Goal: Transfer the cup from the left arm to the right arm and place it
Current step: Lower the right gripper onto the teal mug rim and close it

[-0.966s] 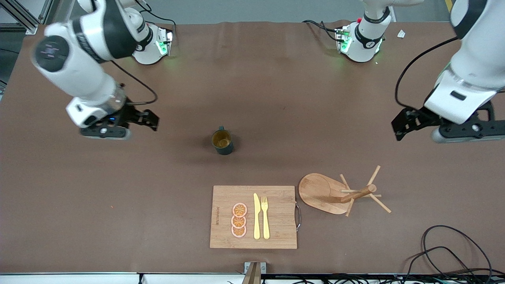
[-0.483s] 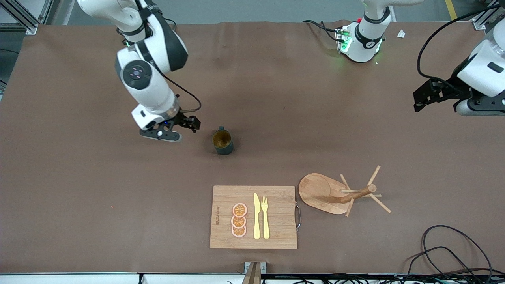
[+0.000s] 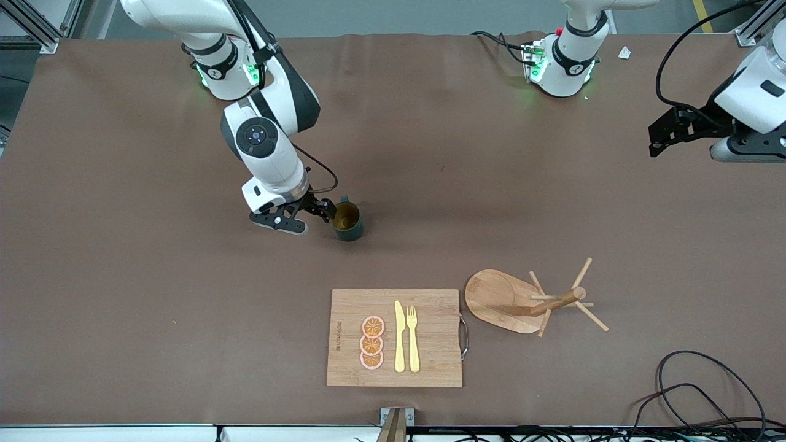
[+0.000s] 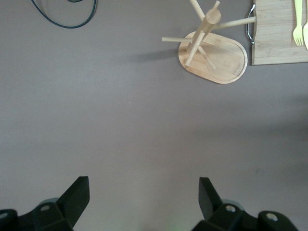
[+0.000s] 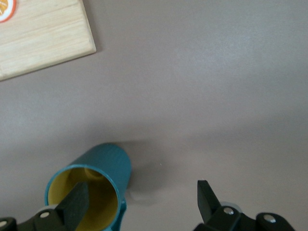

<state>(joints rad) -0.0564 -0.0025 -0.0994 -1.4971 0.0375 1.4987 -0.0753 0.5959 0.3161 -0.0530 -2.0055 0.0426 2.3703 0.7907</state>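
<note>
- Brown bench (image 3: 123, 307), seen from high in the front view; a loose black cable (image 3: 694, 380) lies at the low corner of the frame, toward the left arm's end.
- Lower centre of frame: wooden cutting board (image 3: 394, 337) carrying three orange slices (image 3: 372, 342), a yellow knife (image 3: 400, 336) and a yellow fork (image 3: 412, 337).
- Just beside the board, toward the left arm's end: a wooden mug tree (image 3: 528, 301) on an oval base. No mug on it.
- Centre of frame: the cup (image 3: 347, 221) stands upright on the bench, mouth up, farther from the camera than the board.
- Change: over the last second the right arm swung in from its own end of the bench. The right hand (image 3: 319, 210) is now low, right at the cup.
- Right wrist view: the right hand (image 5: 142, 204) is spread wide, one finger across the cup's (image 5: 103, 166) yellow-brown mouth, the other out over bare bench. Nothing gripped yet.
- Judgement: the fingers straddle the cup wall, so a rim pinch looks imminent. It is the right arm, not the left, making the first pickup.
- Upper edge of frame, at the left arm's end: the left hand (image 3: 666, 132) has lifted back and waits, released, above bare bench. The left wrist view confirms spread fingers holding nothing.
</note>
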